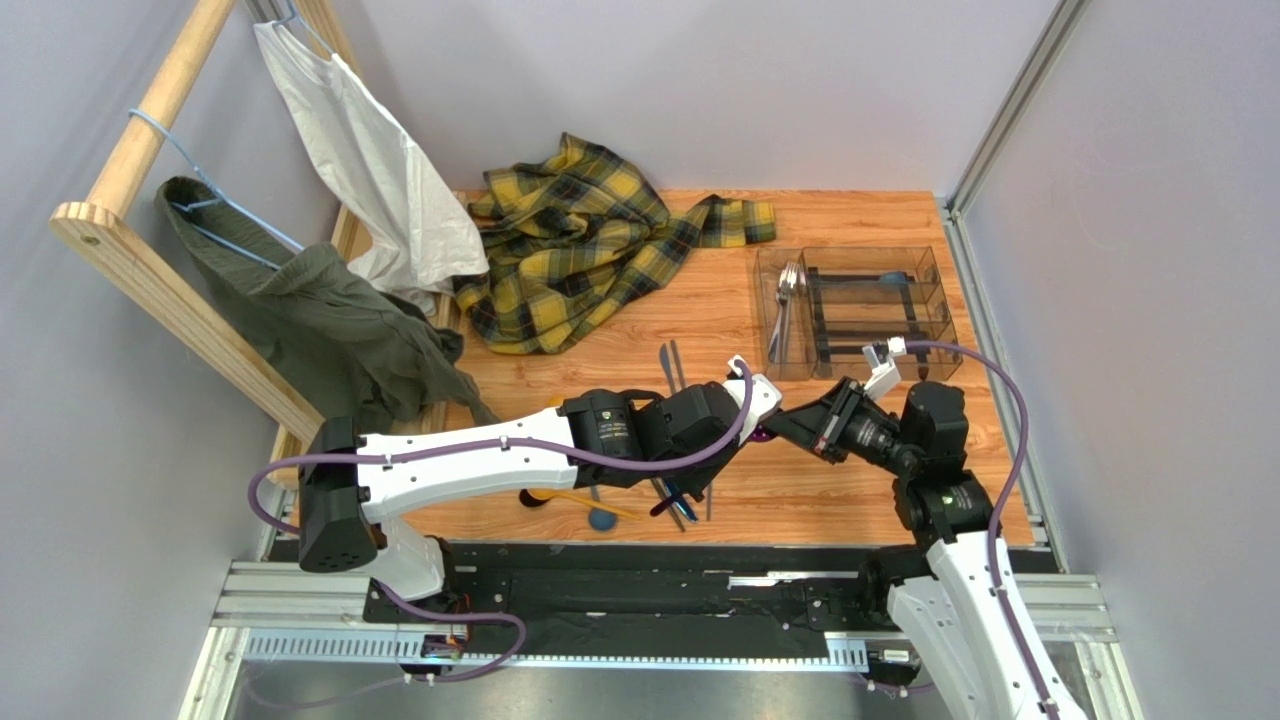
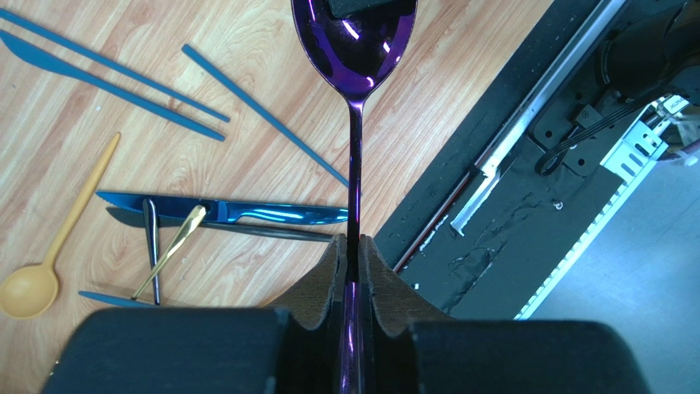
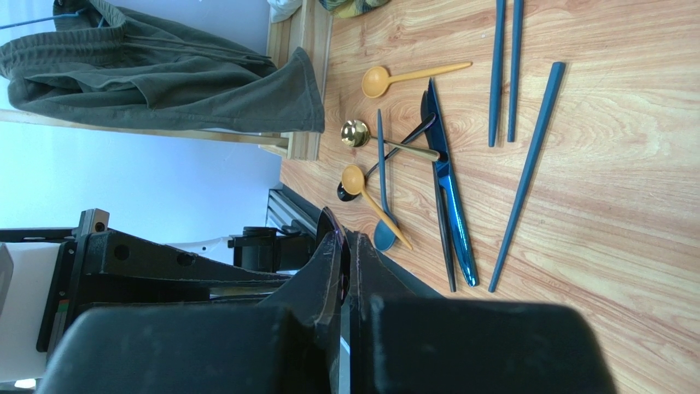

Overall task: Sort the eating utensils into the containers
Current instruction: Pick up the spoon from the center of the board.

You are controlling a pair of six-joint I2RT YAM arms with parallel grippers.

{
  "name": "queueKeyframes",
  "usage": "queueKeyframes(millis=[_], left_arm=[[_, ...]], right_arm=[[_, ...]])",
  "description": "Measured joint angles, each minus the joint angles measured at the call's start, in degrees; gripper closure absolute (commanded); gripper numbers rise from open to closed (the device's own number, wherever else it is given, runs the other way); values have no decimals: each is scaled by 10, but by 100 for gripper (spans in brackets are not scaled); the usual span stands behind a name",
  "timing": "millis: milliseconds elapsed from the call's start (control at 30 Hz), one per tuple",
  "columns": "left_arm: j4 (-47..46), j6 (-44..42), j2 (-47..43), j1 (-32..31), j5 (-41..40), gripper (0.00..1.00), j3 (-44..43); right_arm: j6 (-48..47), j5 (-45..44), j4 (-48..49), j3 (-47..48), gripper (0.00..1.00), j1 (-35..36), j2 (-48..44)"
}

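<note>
Leftmost, a wooden rack (image 1: 138, 210) carries an olive garment (image 1: 323, 323) and a white cloth (image 1: 368, 165). Beside them a yellow plaid cloth (image 1: 579, 240) lies crumpled at the back of the worktop (image 1: 819, 503).

In the middle, the left arm stretches across the loose cutlery and hides much of the heap from above. Its wrist view shows what lies there: blue sticks (image 2: 123, 82), a shiny blue knife (image 2: 246, 213) on top of a dark one, and a yellow spoon (image 2: 33, 287).

The left arm's fingers (image 2: 333, 258) are drawn in close about the handle of a purple spoon (image 2: 353, 57), which hangs level above the worktop's near edge. The right arm's fingers (image 3: 329, 254) are pressed together on the spoon's bowl, seen edge-on between them.

Further right, the clear tray (image 1: 857, 252) sits at the back. It holds silver pieces (image 1: 784, 308) in its left compartment. The right arm's wrist and cable cross the tray's near edge.
</note>
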State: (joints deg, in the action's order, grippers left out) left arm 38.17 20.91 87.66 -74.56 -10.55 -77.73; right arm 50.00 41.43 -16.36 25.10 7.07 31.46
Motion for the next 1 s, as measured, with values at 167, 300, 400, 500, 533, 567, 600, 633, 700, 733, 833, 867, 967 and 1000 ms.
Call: queueKeyframes(millis=[167,300,400,500,533,567,600,633,700,733,833,867,967,1000], left_arm=[[0,2,0,-1,-15,53,1],[3,10,-5,-1,-36,30,6],[6,15,-14,-1,-54,22,15],[7,18,-24,-1,-72,20,23],[7,19,-26,-1,-78,18,26],[7,19,-29,-1,-83,17,28],[7,20,-30,-1,-88,17,29],[8,21,-31,-1,-95,15,31],[10,22,-33,-1,-105,15,31],[13,24,-35,-1,-112,14,31],[17,26,-43,2,-125,14,40],[18,26,-48,7,-125,14,45],[18,26,-61,22,-118,14,61],[18,26,-65,28,-115,14,67]], right_arm=[[-5,-13,-10,0,100,0,-7],[-12,-24,-21,0,100,0,-7],[-19,-29,-31,0,100,0,-7],[-24,-33,-41,0,100,0,-7],[-26,-34,-43,0,100,0,-7],[-28,-35,-44,0,100,0,-7],[-29,-36,-44,0,100,0,-7],[-30,-37,-44,0,100,0,-7],[-32,-40,-44,0,100,0,-5],[-33,-41,-44,0,100,0,-3],[-36,-44,-44,0,100,0,6],[-37,-45,-44,0,100,0,9],[-43,-50,-44,0,100,0,24],[-45,-51,-44,0,100,0,28]])
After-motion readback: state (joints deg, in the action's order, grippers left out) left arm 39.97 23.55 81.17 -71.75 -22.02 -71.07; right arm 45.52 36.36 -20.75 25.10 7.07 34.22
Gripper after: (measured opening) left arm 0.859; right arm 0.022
